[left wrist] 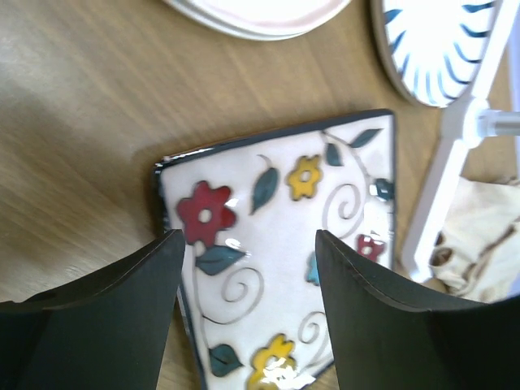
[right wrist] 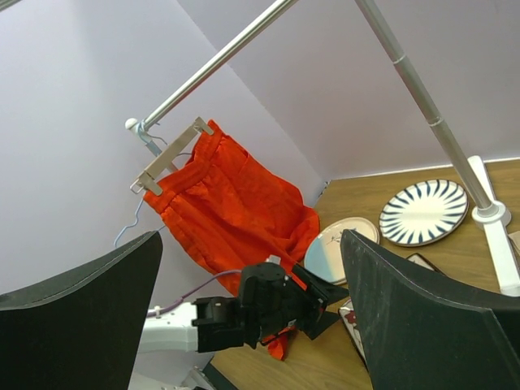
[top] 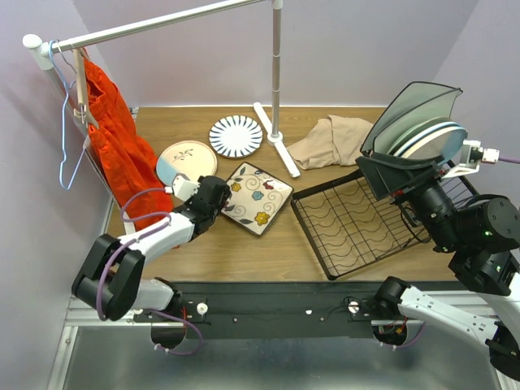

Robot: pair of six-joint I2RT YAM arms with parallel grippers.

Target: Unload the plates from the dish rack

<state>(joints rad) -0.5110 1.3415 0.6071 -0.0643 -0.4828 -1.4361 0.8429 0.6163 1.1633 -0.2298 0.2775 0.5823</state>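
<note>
White floral plate (top: 257, 197) lies on the table (top: 244, 252) left of the rack (top: 349, 219), left fingers (left wrist: 106, 325) spread empty over it (right fingers (right wrist: 81, 325) open too), so a racked plate (top: 431, 138) likely comes next.

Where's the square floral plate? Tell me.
Top view, centre-left: the square floral plate lies on the table between the open left gripper and the dish rack.

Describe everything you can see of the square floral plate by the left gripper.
The square floral plate looks like glazed ceramic: white, glossy, dark-rimmed, rounded corners, painted with red and yellow flowers, teal leaves and swirls. It lies flat on the wooden table, turned diagonally, left of the dish rack and apart from it. The left gripper hangs open over one edge; whether it touches is unclear.
</note>
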